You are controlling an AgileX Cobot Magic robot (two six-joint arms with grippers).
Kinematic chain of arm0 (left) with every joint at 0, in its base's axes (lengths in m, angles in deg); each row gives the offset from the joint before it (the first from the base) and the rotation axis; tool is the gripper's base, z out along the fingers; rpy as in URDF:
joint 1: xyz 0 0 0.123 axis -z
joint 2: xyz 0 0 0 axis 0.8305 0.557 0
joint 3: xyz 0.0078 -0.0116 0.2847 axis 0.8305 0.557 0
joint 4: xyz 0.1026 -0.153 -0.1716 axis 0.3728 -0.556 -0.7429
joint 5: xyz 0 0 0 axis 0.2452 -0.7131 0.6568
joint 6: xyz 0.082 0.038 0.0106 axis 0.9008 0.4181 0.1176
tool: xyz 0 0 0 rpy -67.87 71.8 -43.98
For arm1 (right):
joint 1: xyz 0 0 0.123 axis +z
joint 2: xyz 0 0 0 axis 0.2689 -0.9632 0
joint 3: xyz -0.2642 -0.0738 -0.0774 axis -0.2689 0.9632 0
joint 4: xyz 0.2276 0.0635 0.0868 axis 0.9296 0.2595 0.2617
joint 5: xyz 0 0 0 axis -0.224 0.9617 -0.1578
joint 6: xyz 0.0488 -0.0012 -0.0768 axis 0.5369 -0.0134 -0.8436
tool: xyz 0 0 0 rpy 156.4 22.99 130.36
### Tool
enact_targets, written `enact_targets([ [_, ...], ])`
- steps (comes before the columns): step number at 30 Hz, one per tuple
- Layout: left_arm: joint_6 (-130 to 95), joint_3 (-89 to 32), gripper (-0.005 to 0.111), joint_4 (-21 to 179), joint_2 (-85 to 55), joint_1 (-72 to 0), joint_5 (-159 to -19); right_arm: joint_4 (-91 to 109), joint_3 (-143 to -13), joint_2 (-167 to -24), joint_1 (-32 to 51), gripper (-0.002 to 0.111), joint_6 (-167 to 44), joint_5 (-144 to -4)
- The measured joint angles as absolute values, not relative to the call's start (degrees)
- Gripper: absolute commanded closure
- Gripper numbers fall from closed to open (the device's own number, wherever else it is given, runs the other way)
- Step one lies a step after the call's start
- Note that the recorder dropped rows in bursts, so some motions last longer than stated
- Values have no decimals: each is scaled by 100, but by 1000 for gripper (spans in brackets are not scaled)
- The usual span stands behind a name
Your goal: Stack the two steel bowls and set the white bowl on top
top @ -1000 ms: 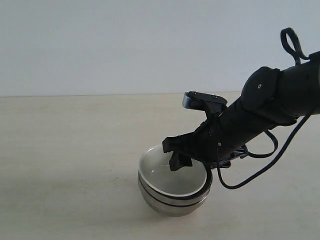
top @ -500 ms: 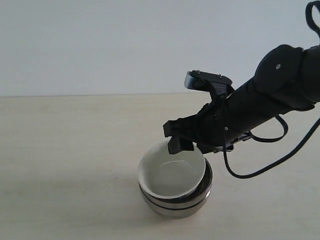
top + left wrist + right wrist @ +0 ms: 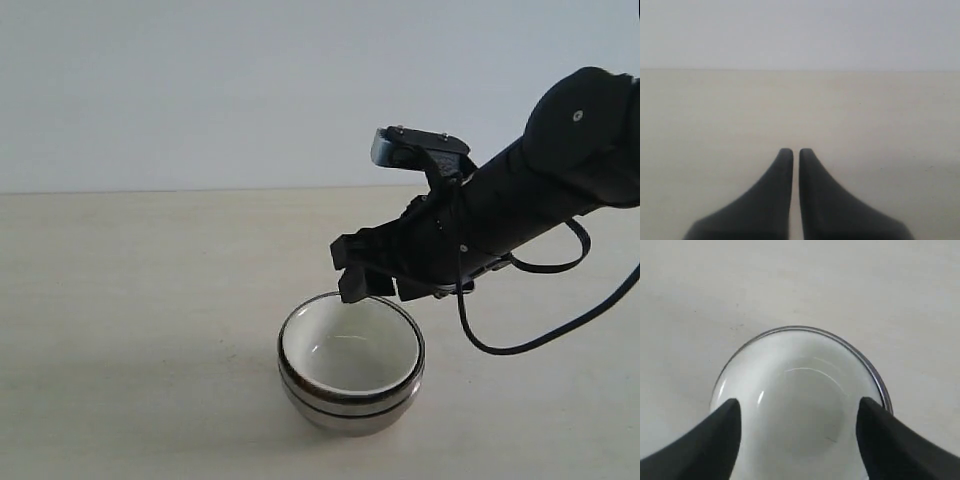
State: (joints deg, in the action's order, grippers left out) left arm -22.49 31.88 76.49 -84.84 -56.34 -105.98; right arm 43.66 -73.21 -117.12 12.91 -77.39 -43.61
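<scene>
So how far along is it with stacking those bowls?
Practically finished, it seems. Done: the two steel bowls sit nested, and the white bowl rests inside the upper one. In hand: nothing; the right end effector hangs open just above the stack, touching no bowl, and the left end effector is shut and holds nothing. Left: probably only backing away.

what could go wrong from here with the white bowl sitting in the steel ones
1. The right gripper hangs open close above the white bowl, its fingers spread over the rim; a low or sideways pull-away could clip it and shift the stack.
2. The steel bowls rest on a rounded base on the table, so even a light knock might rock or slide all three.
</scene>
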Motion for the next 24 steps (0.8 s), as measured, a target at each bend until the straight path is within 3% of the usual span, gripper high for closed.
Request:
enact_targets([
  [20,-2249,3188,103,7649,-8484,-5634,-10598,3109,-7321,-11712,1291,50,-6828,-4213],
  [24,-2249,3188,103,7649,-8484,-5634,-10598,3098,-7321,-11712,1291,68,-6814,-4247],
])
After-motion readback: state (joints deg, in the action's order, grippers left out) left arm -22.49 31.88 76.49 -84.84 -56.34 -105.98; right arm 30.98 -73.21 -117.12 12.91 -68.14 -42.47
